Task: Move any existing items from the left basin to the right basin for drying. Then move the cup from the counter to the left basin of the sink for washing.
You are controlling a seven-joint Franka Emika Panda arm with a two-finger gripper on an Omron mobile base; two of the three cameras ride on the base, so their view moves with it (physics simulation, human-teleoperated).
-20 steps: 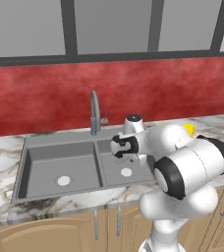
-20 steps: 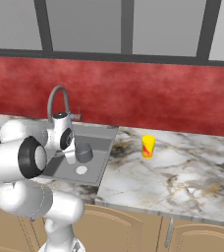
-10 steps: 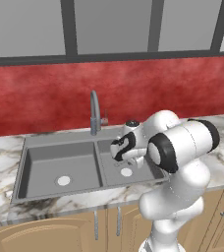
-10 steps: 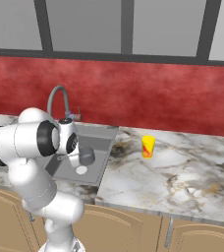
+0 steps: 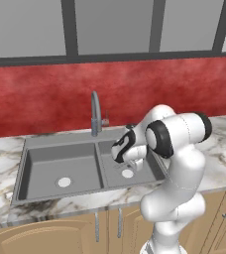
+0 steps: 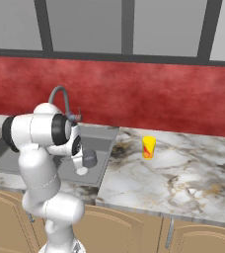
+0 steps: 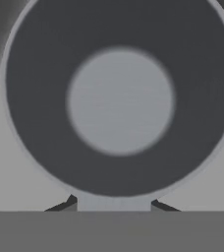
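Note:
My gripper (image 7: 114, 204) is shut on the straight handle of the small grey metal pot (image 7: 120, 101), and the hand view looks straight down into its round mouth. In the right base view the pot (image 6: 89, 158) hangs upright just off the hand, low over the right basin (image 5: 111, 173) of the grey sink (image 5: 60, 141). The gripper (image 5: 125, 152) sits above that basin's white drain (image 5: 128, 173). The left basin (image 5: 45, 166) holds nothing but its own drain (image 5: 64, 182). The yellow cup (image 6: 148, 147) with a red mark stands upright on the marble counter (image 6: 183, 170), right of the sink.
The grey arched faucet (image 5: 95, 113) rises behind the divider, close behind the hand. A red backsplash wall runs along the back of the counter. Tan cabinet doors (image 6: 134, 232) lie below. Open marble spreads to the right of the cup.
The arm's upper links have swung from the right side to a more upright stance. The hand with the pot has sunk slightly over the right basin. The cup has not moved.

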